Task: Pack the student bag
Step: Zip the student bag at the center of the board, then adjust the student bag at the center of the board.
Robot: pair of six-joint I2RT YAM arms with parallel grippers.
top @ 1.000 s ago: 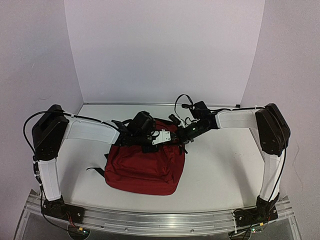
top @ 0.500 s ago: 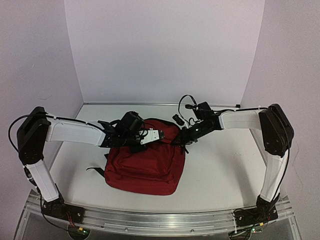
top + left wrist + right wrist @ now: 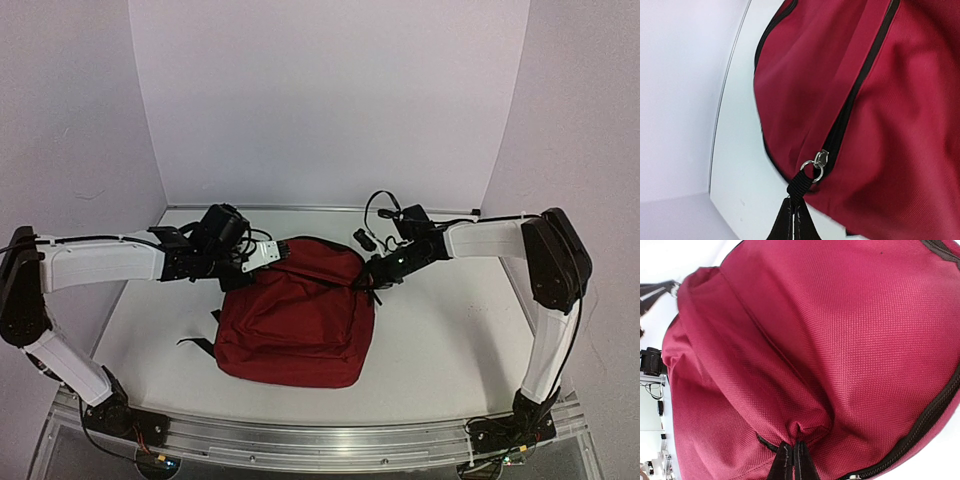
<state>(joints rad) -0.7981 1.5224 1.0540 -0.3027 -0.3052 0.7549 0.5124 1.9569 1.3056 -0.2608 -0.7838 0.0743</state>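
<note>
The dark red student bag lies flat in the middle of the table, its black zipper closed. My left gripper is at the bag's far left corner, shut on the black cord pull that hangs from the metal zipper slider. My right gripper is at the bag's far right corner, shut on a pinched fold of the red fabric. The bag fills most of the right wrist view. No books show.
A black strap trails off the bag's left side. The white back wall stands just behind the bag. Cables loop above my right wrist. Bare table lies on both sides of the bag.
My left gripper has moved left along the bag's top with the zipper pull, from the middle to the far left corner. The zipper has closed. My right gripper has kept its hold.
</note>
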